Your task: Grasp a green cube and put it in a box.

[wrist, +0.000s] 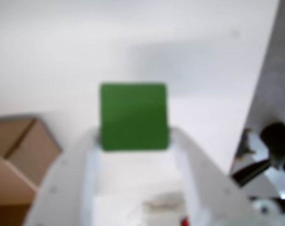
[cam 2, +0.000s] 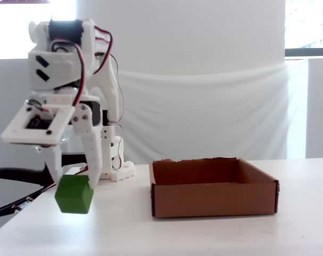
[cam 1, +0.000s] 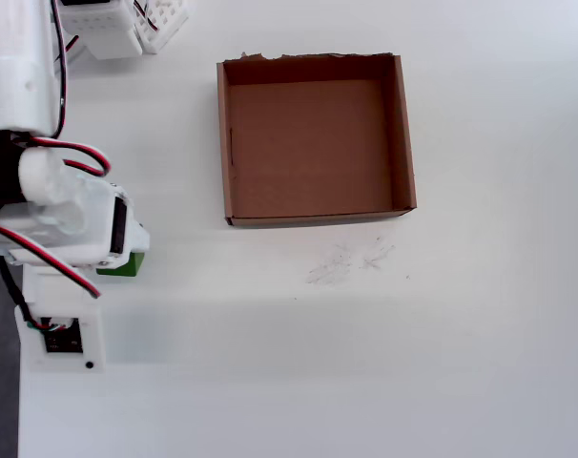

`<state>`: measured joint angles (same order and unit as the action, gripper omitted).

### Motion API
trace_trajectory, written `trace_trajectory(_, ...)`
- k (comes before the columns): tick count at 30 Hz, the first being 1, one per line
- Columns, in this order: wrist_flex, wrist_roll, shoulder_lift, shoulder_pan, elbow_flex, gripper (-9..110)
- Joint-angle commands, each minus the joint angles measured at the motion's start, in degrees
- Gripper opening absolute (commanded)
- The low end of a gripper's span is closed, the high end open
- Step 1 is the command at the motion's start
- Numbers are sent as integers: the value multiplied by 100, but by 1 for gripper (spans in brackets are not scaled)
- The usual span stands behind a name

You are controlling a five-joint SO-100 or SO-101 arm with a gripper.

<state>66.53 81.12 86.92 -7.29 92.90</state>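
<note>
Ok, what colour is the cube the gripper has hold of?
Bright green, plain faces. The green cube shows best in the fixed view, held by the gripper.

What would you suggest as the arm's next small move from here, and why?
Probably carry the green cube sideways toward the box. The jaws are shut on the cube, which looks lifted off the table in the fixed view, and the box lies empty to its right there.

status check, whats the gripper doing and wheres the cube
Gripper shut on the green cube, cube off the table. Box empty, to the right in the fixed view. Nothing between cube and box.
</note>
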Motion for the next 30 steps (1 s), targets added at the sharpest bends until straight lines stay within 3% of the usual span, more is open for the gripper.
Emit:
trace_trajectory(1,9,-35,422,-141,-299,15)
trace_trajectory(11,53,-1187,721,-1037,-571,15)
trace_trajectory(19,369,-2593,1134,-2382,-1063,15)
trace_trajectory(30,290,-3155,1793,-3806,211,15)
